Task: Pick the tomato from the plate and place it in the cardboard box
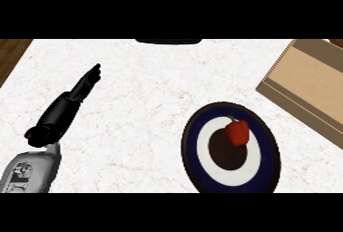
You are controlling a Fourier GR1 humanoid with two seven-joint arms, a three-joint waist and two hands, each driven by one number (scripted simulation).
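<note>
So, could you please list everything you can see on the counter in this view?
tomato: one, red with a small green stem, on the plate, toward its upper right.
plate: one, dark blue rim, white ring, dark centre; lower right of the counter.
cardboard box: one, brown, at the right edge, up and right of the plate, partly cut off.
dark object: one, black, at the far edge; cannot tell what it is.
counter: one, white marbled top, wood showing at the far corners.
left hand: one, black on a grey forearm, at the left, fingers straight, holding nothing.
right hand: not in view.
</note>
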